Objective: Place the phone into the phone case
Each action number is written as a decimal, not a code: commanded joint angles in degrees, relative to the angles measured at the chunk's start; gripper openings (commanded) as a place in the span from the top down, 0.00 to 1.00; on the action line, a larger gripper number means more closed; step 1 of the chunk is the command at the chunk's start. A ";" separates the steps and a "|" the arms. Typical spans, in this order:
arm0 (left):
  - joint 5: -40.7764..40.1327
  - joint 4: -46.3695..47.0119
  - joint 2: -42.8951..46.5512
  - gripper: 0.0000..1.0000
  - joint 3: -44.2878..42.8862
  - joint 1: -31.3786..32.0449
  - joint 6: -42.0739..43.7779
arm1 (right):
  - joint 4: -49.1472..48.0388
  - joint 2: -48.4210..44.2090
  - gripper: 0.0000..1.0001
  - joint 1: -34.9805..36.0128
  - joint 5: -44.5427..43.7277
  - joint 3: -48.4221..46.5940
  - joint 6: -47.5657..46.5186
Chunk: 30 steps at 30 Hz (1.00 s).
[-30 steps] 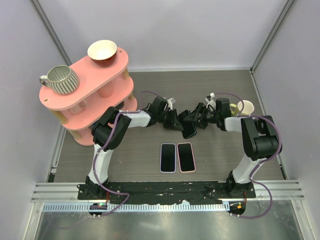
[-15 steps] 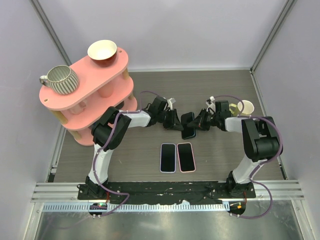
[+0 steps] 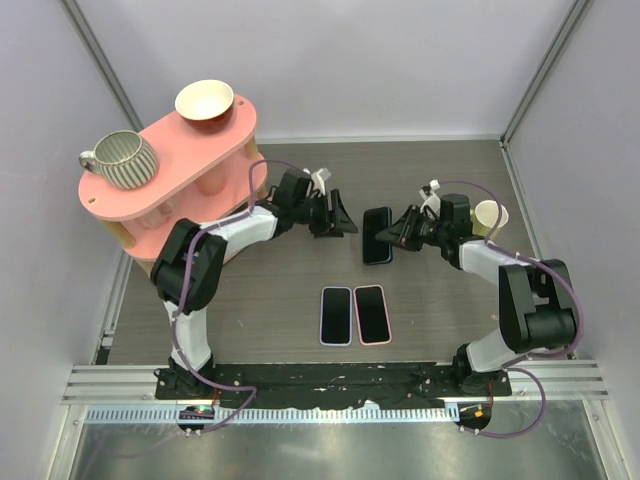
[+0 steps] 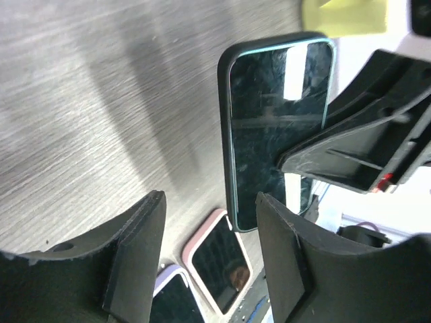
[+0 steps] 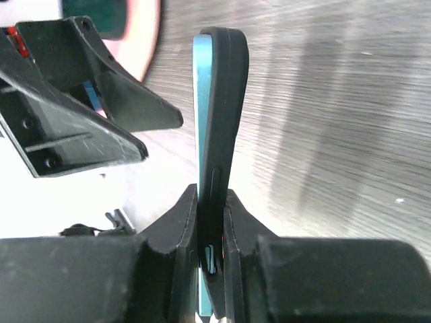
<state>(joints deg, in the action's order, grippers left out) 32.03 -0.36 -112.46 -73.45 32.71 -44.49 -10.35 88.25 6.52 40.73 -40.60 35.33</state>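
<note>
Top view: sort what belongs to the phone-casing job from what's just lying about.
Job: phone, seated in the dark phone case, clamped by the right gripper; left gripper, open, not touching it.

Lying about: lavender-edged phone, pink-edged phone, pink shelf, striped mug, bowl, paper cup.

I have both arms stretched forward over the table, elbows bowed outward and wrists turned inward, so the grippers face each other a short way apart. My left gripper (image 3: 343, 220) has its jaws spread with nothing between them. My right gripper (image 3: 396, 235) is pinched narrow on the phone (image 3: 375, 240).
</note>
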 commanded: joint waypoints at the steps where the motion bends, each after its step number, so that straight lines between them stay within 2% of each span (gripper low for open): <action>1: 3.82 0.09 7.61 0.39 1.11 -0.54 2.21 | -14.15 -7.29 0.99 0.07 6.64 2.18 9.48; 6: 11.27 7.11 9.98 0.39 5.42 -0.45 -0.85 | -28.04 -11.42 0.99 0.24 11.47 4.91 20.11; 9: 15.15 16.68 9.81 0.39 8.32 -0.45 -6.63 | -34.29 -13.62 0.99 0.33 12.53 6.23 25.56; 13: 20.43 32.65 9.46 0.41 11.39 -0.28 -14.98 | -34.74 -15.29 0.97 1.21 12.80 6.32 27.16; 21: 22.64 46.94 8.93 0.43 14.65 1.39 -23.44 | -36.14 -17.23 0.96 3.93 10.78 7.99 29.18; 23: 22.55 47.12 8.93 0.48 15.35 1.57 -23.71 | -37.28 -17.49 0.95 4.46 10.95 8.08 30.31; 24: 22.64 47.55 8.93 0.58 15.44 1.66 -23.97 | -37.64 -17.76 0.95 4.37 10.86 8.25 30.76; 27: 23.07 48.87 9.28 0.81 16.23 1.66 -25.12 | -37.90 -18.72 0.82 4.46 10.69 7.99 32.16; 30: 24.30 49.14 9.89 0.91 16.32 1.66 -25.38 | -37.64 -20.30 0.64 4.46 10.51 7.29 33.13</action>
<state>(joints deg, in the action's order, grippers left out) 55.16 45.39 -103.31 -57.82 34.00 -69.93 -40.95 72.64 10.48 51.09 -31.07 64.36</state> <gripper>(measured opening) 0.175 0.292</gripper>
